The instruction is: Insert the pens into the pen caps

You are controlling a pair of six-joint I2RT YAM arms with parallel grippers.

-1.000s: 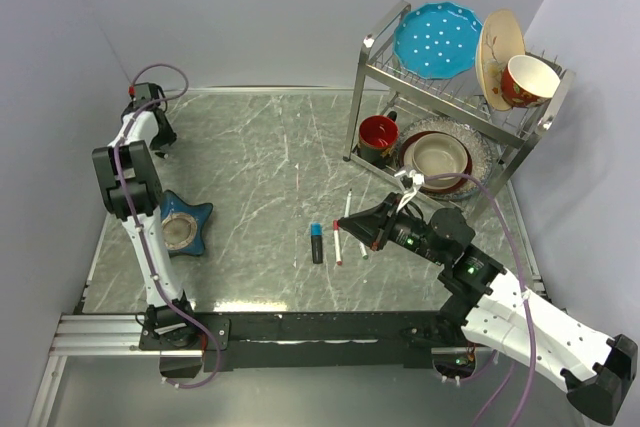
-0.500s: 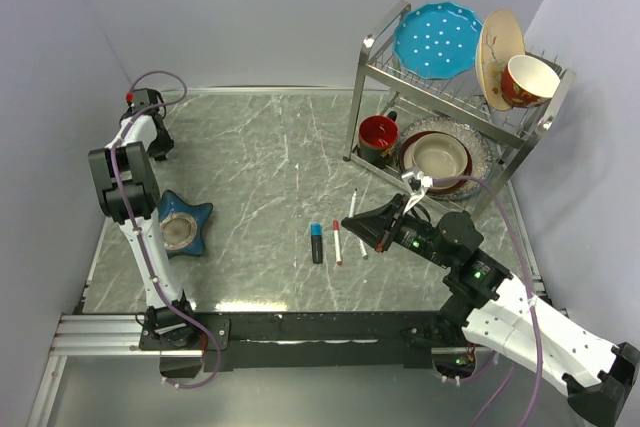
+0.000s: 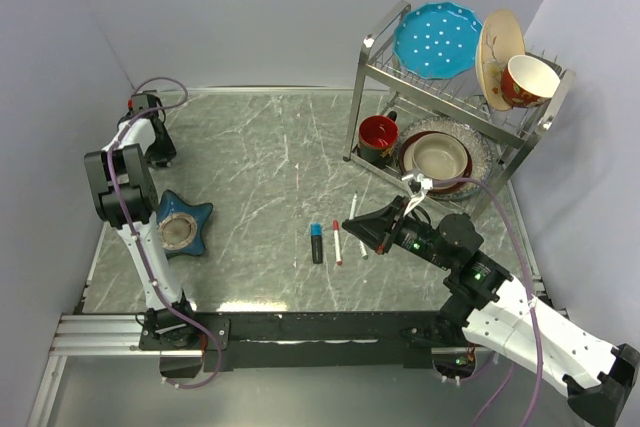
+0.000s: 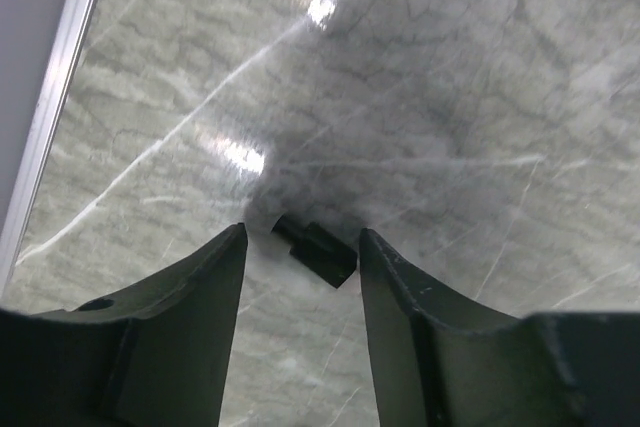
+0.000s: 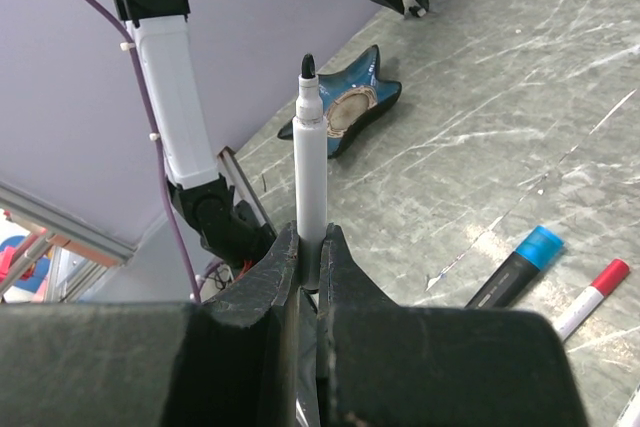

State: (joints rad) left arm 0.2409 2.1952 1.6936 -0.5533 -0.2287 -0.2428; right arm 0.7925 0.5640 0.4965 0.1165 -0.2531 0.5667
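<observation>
One white pen (image 5: 309, 177), held lengthwise between right jaws, black tip outward

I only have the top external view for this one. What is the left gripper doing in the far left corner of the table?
Observer: The left wrist view shows a small black plastic cap lying on the grey marble table, between the left gripper's open fingers.
Operator: And what does the right gripper hold?
Observer: The right gripper is shut on a thin white-barrelled marker; its black tip is bare and points away from the jaws.
</observation>
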